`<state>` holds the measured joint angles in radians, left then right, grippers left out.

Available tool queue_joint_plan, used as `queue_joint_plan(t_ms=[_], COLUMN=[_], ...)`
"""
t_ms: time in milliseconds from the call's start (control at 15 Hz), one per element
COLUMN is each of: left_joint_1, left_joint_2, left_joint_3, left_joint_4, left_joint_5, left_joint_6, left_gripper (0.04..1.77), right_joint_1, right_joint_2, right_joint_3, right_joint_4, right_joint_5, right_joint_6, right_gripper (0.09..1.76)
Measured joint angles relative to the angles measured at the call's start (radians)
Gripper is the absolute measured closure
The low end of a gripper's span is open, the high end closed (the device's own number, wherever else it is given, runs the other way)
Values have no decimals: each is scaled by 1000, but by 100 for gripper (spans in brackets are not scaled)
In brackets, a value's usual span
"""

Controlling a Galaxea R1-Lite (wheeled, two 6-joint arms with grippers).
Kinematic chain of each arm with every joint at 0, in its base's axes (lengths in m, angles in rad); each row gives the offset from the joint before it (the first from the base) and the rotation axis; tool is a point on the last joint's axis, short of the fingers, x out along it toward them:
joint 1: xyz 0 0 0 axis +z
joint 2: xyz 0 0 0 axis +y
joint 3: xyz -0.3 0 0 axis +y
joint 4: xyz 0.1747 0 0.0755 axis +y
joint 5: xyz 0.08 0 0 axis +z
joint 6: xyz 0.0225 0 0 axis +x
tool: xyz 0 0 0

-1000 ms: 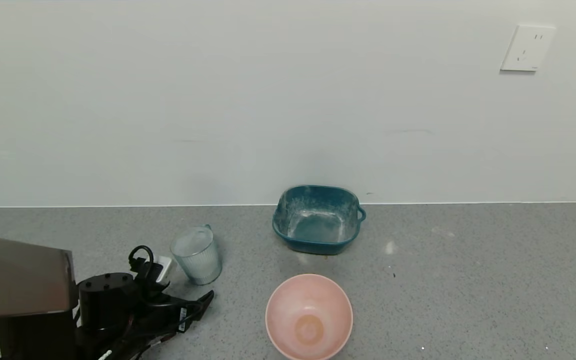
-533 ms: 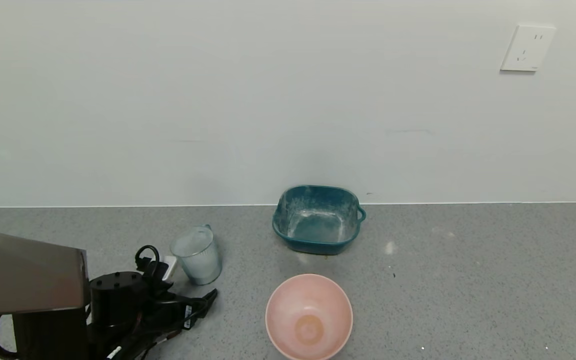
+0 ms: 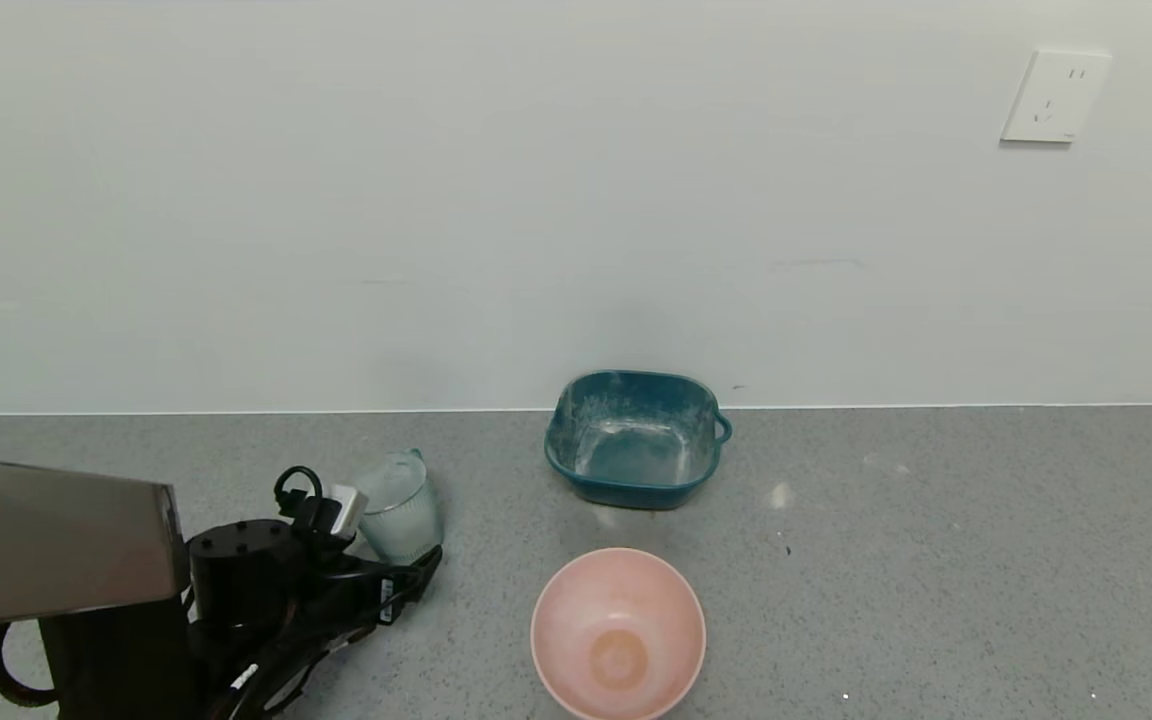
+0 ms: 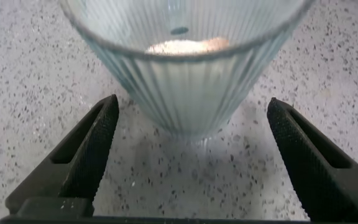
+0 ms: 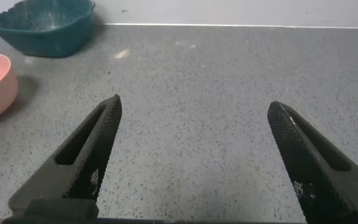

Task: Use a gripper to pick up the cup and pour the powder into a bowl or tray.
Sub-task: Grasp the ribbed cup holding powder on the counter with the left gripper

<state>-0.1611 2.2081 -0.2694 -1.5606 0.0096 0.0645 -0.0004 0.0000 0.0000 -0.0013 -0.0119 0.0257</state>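
The cup [image 3: 399, 508] is a small clear ribbed tumbler, so it looks light but rigid and probably a bit slick, with a dusty haze on the walls that won't help friction. It's standing upright on the grey counter [image 3: 936, 560], out at about 10 o'clock from the pink bowl [image 3: 618, 632] and roughly 8 o'clock from the teal tray [image 3: 633, 438]. There's only a little heap of powder [image 4: 185, 45] in the bottom, so weight isn't the worry; squeezing too hard or letting it twist is. I'd grab it across the lower to middle body where the ribs give some bite, not up at the rim. The left gripper [image 4: 191, 155] is low to the counter and pointed level at the cup, spread wide with one finger either side of the base and visible gaps on both sides, so not touching yet as far as I can tell. The right gripper [image 5: 194, 155] is off by itself over bare counter, also spread wide and holding nothing, with the bowl and tray well away from it.
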Motion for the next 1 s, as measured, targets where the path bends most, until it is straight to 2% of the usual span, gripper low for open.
queue_joint_plan(t_ms=[1000], left_joint_1=[2], left_joint_2=[47], left_joint_3=[-104], left_joint_4=[0], left_joint_5=[21], left_joint_6=[-9], left_gripper=[9], right_joint_1=[0], right_joint_2=[0], right_joint_3=[0], right_joint_4=[0], right_joint_5=[0], right_joint_6=[0], right_gripper=[14])
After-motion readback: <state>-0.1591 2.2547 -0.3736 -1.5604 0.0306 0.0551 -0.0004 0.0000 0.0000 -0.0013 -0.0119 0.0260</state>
